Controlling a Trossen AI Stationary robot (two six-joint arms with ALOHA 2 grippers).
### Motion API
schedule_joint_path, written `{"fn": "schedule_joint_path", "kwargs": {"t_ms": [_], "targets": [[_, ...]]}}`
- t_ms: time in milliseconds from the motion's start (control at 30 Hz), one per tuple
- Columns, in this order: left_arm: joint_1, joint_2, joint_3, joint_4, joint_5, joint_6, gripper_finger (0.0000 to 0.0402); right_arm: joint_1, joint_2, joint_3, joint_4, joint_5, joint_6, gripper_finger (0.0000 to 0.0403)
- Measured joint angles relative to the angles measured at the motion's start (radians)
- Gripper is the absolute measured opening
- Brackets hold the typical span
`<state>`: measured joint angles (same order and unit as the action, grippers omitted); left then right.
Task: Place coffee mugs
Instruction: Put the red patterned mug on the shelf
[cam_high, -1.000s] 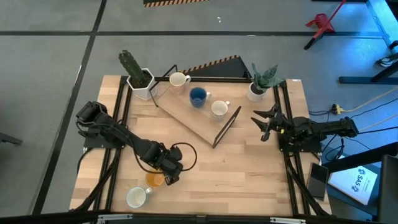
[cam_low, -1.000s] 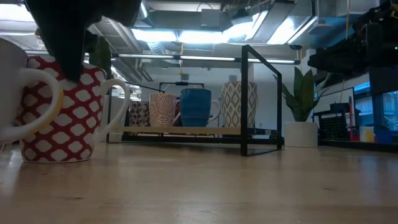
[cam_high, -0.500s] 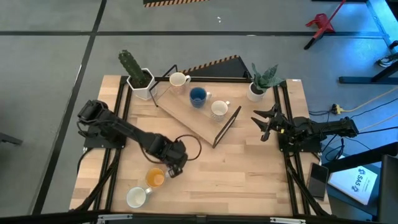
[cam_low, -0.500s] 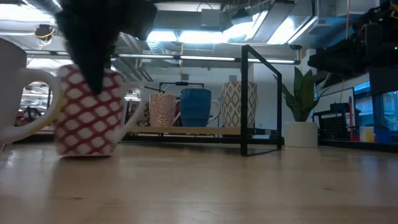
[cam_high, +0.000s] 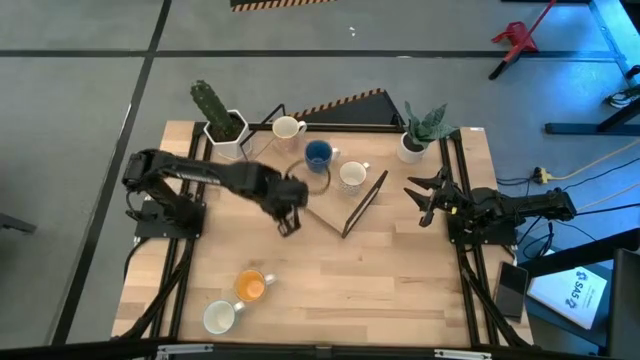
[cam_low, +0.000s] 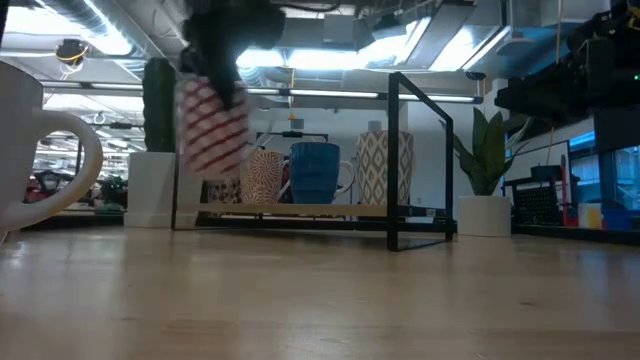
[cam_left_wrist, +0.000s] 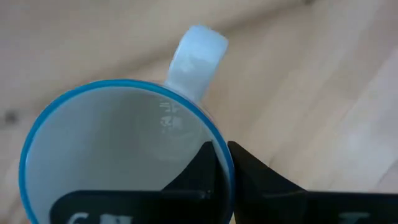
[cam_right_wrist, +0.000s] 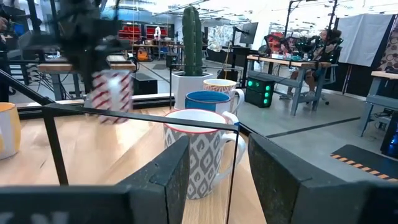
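Blurred red-and-white striped mug (cam_low: 214, 125) hangs above the wooden table (cam_high: 390, 270), its blue rim pinched by the left gripper (cam_left_wrist: 222, 163) beside the rack (cam_high: 340, 200). Right gripper (cam_high: 428, 198) waits, fingers apart.

Bright overhead ceiling lights (cam_low: 300, 55); carried mug (cam_low: 213, 125) motion-blurred; soft shadows on table (cam_high: 400, 270)

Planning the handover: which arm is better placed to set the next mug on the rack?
Left: its gripper is shut on the striped mug, beside the rack. The right gripper waits open.
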<state>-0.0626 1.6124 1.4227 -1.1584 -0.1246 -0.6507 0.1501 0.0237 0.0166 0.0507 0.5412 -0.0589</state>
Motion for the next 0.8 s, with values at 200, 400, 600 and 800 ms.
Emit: {"fn": "schedule_joint_path", "kwargs": {"t_ms": [200, 400, 600, 800], "targets": [[0.161, -0.077, -0.003, -0.033, -0.096, 0.116, 0.0016, 0.0, 0.0, 0.0, 0.0, 0.0, 0.0, 0.015], [0.311, -0.096, -0.078, 0.057, -0.034, 0.265, 0.0016, 0.0, 0.0, 0.0, 0.0, 0.002, 0.0, 0.015], [0.421, -0.093, -0.15, 0.14, 0.026, 0.354, 0.0016, 0.0, 0.0, 0.0, 0.0, 0.008, 0.001, 0.015], [0.466, -0.094, -0.168, 0.155, 0.037, 0.429, 0.0016, 0.0, 0.0, 0.0, 0.0, 0.008, 0.001, 0.015]]}}
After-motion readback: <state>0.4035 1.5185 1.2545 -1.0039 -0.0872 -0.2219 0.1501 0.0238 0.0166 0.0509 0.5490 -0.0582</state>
